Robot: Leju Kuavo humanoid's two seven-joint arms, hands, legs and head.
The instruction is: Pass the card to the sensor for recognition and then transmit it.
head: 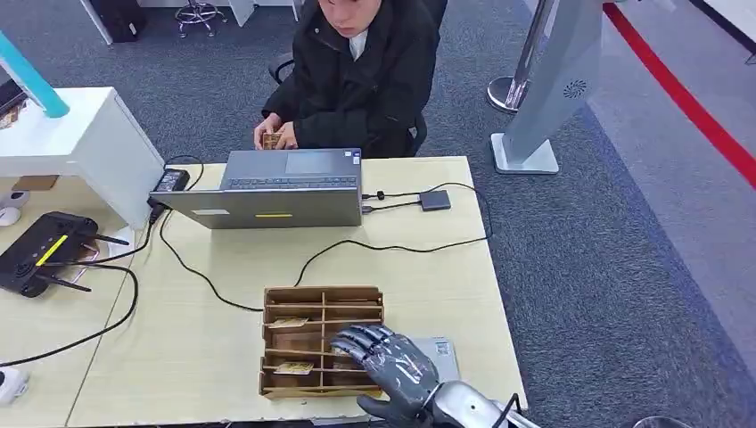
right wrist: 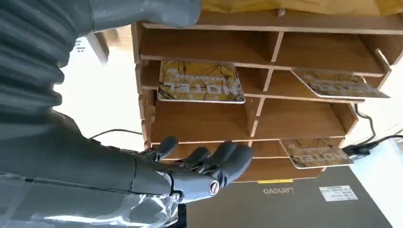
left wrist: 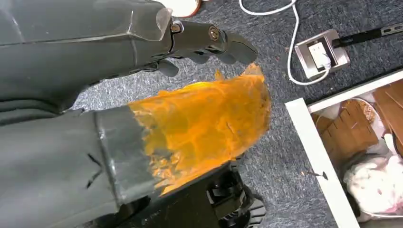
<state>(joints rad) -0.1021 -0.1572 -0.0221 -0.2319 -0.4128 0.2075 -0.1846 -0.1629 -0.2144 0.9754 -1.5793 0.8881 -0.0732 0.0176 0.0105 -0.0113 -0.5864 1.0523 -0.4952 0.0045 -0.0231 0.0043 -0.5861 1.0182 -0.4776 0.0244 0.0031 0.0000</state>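
Right hand: hovering over the wooden card rack, fingers apart, seemingly holding nothing.
Left hand: hanging, fingers loosely curled, empty.

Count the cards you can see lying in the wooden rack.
3. One card lies beside a second on the same shelf; a third lies two shelves away, nearer the laptop. The robot hand covers part of the rack, so more may be hidden.

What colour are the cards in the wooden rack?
Yellow-gold with a dark branching pattern and pale lettering; the cards show best in the right wrist view.
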